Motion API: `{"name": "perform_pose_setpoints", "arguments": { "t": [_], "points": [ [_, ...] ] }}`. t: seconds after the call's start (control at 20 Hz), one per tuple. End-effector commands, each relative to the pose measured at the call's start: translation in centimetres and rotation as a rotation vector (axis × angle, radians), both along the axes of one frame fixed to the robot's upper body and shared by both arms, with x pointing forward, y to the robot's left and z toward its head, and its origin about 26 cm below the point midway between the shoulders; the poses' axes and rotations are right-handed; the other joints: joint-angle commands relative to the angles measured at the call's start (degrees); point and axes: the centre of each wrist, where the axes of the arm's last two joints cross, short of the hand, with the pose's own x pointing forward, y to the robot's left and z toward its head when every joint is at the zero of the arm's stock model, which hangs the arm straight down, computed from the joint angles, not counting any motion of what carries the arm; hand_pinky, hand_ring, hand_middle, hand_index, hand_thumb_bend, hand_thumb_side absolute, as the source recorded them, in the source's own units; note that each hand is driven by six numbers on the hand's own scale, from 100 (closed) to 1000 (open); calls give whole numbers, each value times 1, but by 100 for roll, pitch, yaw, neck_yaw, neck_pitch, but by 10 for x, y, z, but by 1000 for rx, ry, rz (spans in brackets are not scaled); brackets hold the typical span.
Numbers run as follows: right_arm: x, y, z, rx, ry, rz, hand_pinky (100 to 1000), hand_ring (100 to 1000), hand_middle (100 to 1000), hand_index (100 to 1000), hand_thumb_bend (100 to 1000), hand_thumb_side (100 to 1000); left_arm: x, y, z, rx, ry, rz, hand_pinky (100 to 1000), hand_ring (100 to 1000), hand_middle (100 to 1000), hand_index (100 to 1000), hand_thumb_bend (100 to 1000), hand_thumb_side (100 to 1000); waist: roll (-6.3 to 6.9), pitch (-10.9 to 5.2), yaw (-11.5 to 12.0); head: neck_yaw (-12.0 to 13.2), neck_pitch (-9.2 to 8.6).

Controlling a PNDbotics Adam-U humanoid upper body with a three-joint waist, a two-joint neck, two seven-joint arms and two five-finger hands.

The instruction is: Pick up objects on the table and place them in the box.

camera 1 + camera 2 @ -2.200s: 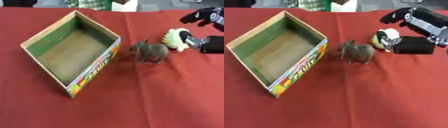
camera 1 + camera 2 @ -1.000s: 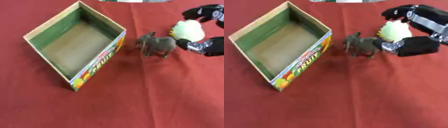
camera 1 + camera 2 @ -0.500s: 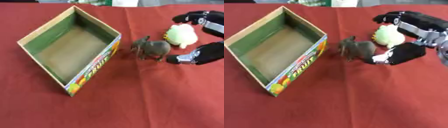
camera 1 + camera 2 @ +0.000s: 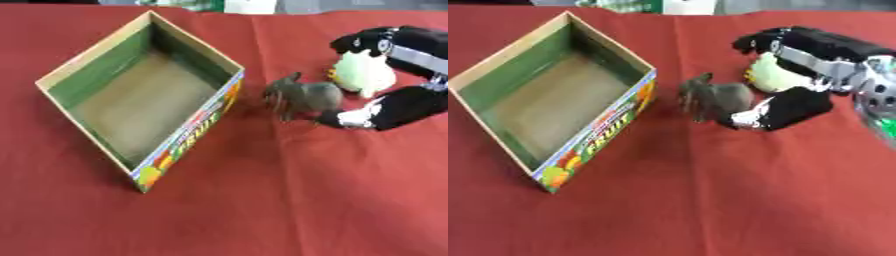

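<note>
The right hand (image 4: 785,75) is reaching in from the right side and spreading wide around a pale yellow-green toy (image 4: 776,78), with the fingers (image 4: 754,40) arching over the toy's far side and the thumb (image 4: 776,112) held above the red tablecloth (image 4: 262,200) on its near side. The thumb tip is sitting right against the rump of a small grey animal figure (image 4: 302,96); whether it is actually touching is hard to tell. Nothing is closing on the pale toy, which seems to be resting on the cloth between fingers and thumb.

The grey figure is standing upright just beside the box (image 4: 87,65), near its right-hand corner but apart from it. The box (green inside, brown floor, fruit print along its near wall) is lying open at the left of the table with nothing showing inside.
</note>
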Motion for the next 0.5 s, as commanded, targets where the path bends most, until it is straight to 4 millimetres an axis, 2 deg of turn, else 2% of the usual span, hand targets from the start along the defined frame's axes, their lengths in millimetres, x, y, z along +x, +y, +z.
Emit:
{"name": "perform_pose_setpoints", "arguments": {
  "t": [0.05,0.5],
  "points": [
    [11,-2,4,-8,-3,-34,896,928,877,1000,525,542,-4,-1,10,21,-29,-11,694,894,891,906,100,864,-3,-114,29,-63,-80],
    [46,-9,-1,-78,53,-66,912,939,879,1000,458,490,-4,-1,11,24,-25,-21,692,893,887,903,100,864,-51,-69,110,-161,-94]
  ]
}}
